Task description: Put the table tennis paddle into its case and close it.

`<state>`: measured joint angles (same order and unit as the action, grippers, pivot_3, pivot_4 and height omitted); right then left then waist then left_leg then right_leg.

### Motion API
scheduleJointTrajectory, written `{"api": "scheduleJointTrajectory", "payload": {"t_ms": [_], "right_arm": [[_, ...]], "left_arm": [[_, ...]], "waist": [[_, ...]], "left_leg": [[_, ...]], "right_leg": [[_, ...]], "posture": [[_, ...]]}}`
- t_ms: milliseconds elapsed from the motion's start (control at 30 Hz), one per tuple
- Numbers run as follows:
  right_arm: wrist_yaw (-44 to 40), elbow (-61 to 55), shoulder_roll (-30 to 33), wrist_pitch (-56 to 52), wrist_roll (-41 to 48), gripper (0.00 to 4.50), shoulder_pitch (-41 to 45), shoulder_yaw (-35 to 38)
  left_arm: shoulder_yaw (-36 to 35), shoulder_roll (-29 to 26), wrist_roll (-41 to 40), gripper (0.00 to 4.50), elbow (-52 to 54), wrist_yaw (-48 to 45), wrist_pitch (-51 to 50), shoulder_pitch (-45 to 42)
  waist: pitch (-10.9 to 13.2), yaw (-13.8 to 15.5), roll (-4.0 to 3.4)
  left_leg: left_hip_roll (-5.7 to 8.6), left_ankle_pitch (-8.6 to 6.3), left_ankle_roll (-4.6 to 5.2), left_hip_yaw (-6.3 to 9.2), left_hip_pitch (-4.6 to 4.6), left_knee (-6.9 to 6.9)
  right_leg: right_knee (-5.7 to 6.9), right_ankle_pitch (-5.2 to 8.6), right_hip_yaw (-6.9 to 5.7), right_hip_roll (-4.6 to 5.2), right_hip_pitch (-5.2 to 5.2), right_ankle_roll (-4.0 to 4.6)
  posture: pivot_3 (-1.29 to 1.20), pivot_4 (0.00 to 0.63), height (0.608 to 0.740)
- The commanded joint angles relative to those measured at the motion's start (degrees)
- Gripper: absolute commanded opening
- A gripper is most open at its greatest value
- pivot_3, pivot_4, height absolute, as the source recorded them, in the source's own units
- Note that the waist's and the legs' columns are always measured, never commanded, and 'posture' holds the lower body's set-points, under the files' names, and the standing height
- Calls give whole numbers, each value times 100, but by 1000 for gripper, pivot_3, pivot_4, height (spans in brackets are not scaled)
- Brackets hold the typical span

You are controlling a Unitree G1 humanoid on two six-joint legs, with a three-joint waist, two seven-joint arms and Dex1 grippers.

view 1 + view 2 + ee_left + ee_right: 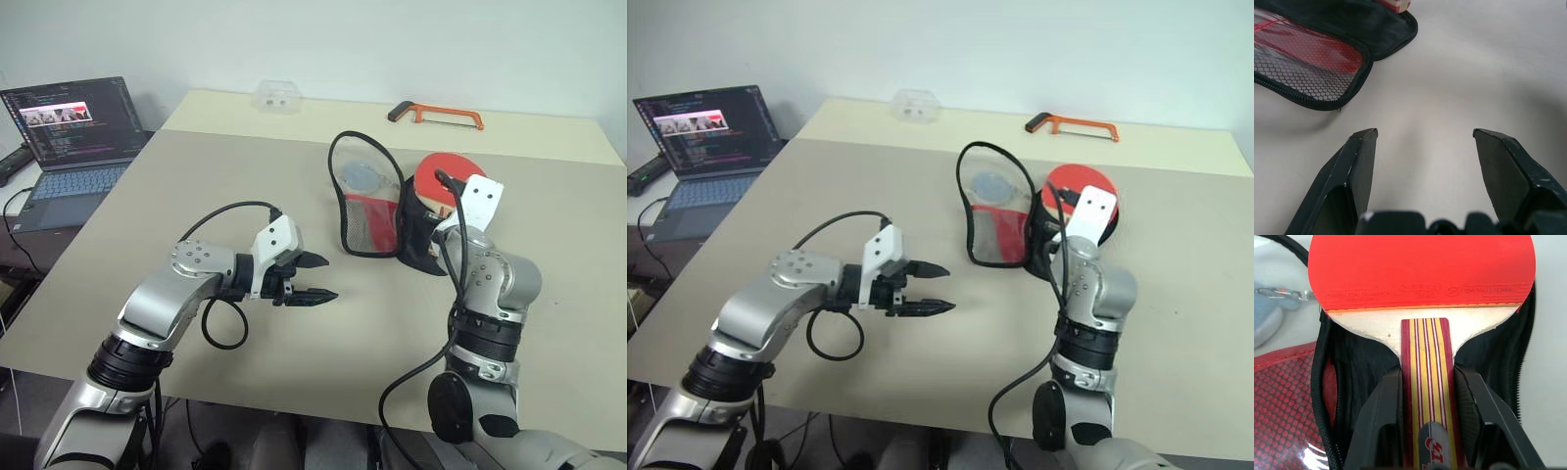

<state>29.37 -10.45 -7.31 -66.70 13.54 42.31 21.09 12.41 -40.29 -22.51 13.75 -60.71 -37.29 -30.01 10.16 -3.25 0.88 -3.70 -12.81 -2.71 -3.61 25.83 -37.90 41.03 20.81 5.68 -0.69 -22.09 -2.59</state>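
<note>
Jaws: the right gripper [1426, 396] pinches the striped wooden handle of the table tennis paddle [1422, 269] from both sides; the left gripper [312, 279] stands spread and empty above bare table [196, 186], near the case. Table: pale top carrying all items but the laptop. Laptop [73, 147]: open, on a lower surface beyond the table's left edge. Case [367, 206]: unzipped, its mesh-and-red flap raised, centre of the table. Paddle: red face lying over the open case's black half, handle toward the robot. Hacksaw [438, 115]: orange frame, far edge, well apart from the case.
</note>
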Motion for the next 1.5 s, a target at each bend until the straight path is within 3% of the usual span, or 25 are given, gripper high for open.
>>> {"api": "scheduleJointTrajectory", "payload": {"t_ms": [33,733,933,1067,1167,1300,1400,1500], "right_arm": [[82,-51,-717,306,156,1084,187,-10],[311,657,-544,403,535,1084,212,-94],[83,450,-354,506,610,2992,320,-246],[-230,-246,63,-66,809,4440,414,-290],[-951,-1224,900,-1134,1201,4474,345,-263],[-3045,-1990,3280,-2188,2367,4474,-371,249],[-4995,-1776,4731,-1040,2722,4474,-1617,657],[-6796,-1339,5215,806,2598,4474,-2862,1255]], "left_arm": [[-90,-59,-16,3399,212,-8,-5,-59],[-118,-109,26,3399,246,37,-53,-151],[-131,-47,160,3399,-37,84,112,-340],[-244,263,558,3399,-747,611,513,-737],[-500,300,420,3399,-1070,505,651,-945],[-975,49,21,3399,-1629,-72,690,-1134],[-834,89,387,3399,-2457,-44,1015,-1371],[-670,417,756,3399,-3289,222,1354,-1643]], "waist": [[0,0,0],[-1,-3,1],[-1,-4,1],[-1,2,1],[-1,12,2],[-1,131,6],[-2,176,7],[0,156,10]], "left_leg": [[0,0,0,0,0,0],[-1,1,0,4,0,-1],[-1,3,0,5,-1,-1],[0,5,1,6,0,-2],[-1,6,3,9,2,-2],[-6,5,3,16,10,1],[7,0,11,14,9,6],[8,-9,28,18,4,-2]], "right_leg": [[0,0,0,0,0,0],[3,0,-3,0,0,0],[6,0,-4,-1,0,0],[8,0,-5,-1,0,0],[8,0,-8,0,0,0],[-6,0,-21,7,3,0],[-22,1,-22,4,10,-1],[-27,1,-15,-8,26,-1]], "posture": [[0,150,740],[0,150,740],[0,150,740],[0,150,740],[0,150,740],[0,150,740],[0,150,740],[0,150,740]]}}
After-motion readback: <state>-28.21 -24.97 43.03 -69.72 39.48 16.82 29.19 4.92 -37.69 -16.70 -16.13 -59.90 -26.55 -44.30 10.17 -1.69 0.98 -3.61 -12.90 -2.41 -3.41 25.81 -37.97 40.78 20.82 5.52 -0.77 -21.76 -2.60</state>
